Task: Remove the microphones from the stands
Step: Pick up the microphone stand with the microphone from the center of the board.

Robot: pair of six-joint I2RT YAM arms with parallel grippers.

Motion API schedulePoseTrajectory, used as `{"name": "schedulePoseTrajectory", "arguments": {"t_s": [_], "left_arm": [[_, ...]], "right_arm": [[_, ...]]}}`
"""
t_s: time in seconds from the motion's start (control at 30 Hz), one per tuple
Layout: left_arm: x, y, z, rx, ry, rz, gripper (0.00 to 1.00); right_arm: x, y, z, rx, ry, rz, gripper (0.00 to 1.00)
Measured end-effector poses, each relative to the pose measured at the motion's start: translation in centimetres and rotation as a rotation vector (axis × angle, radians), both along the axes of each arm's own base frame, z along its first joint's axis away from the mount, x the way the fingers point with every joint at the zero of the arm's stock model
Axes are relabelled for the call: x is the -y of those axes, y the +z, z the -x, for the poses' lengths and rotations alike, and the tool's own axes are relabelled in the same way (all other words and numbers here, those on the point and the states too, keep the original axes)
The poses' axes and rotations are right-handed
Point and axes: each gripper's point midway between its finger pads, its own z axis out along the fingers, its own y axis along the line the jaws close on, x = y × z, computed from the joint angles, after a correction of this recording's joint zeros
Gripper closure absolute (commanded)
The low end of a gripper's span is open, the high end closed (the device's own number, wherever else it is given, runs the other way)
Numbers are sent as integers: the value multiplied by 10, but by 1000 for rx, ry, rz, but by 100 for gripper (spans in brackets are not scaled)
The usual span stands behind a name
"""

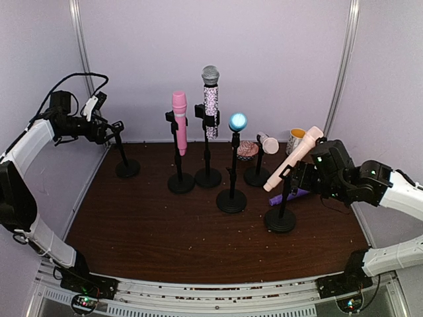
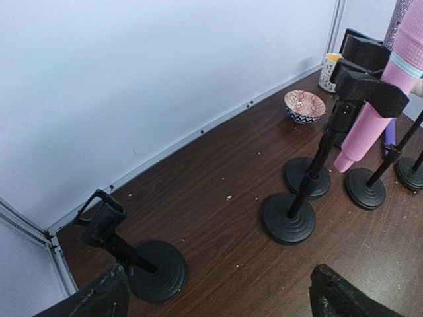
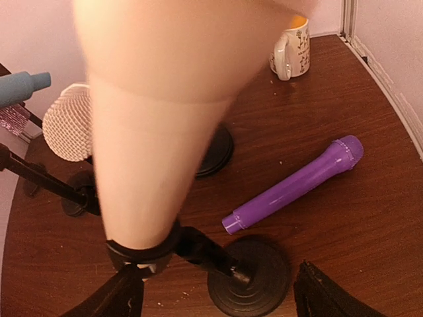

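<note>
Six black stands are on the dark wood table. Five carry a microphone and one is bare.

Task item: the peach microphone is at the right of the table. It sits in the clip of the nearest right-hand stand, tilted, with its head up and toward the back right. It is not yet out of the clip.

Right gripper: it is at that clip, level with the microphone's lower end. The wrist view shows its fingers spread wide, one on each side of the tapered lower body and the clip. The microphone is blurred and very close to the lens, so I cannot tell whether either pad touches it.

Left gripper: it is raised at the far left, just short of the clip on the bare stand. Its jaws are wide and hold nothing.

Other items:
- Across the middle, each in its own stand, are a pink microphone, a glitter microphone with a silver head, a blue-headed microphone and a short white microphone.
- A purple microphone lies flat on the table just beside the base of the peach microphone's stand.
- A patterned bowl and a white mug stand near the back wall.

Markings: the mug carries dark print on its side, too small to read. The bowl shows a red and blue pattern only.
</note>
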Motion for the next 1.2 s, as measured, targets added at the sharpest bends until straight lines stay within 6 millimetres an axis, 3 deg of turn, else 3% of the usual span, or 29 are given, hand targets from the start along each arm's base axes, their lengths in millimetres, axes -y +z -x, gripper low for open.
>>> {"name": "schedulePoseTrajectory", "arguments": {"t_s": [0.27,0.53,0.87,1.03,1.2], "left_arm": [[6,-13,14,-27,-37,1,2],[15,-13,18,-29,-73,10,2],[37,-15,29,-54,-142,32,2],[51,-13,38,-65,-191,45,2],[73,-12,59,-79,-273,35,2]], "right_arm": [[-20,9,-7,89,34,-190,21],[-17,7,-7,106,10,-231,25],[0,18,-30,108,-65,-178,28],[7,18,-33,93,-60,-152,53],[-2,24,-33,86,-22,-170,71]]}}
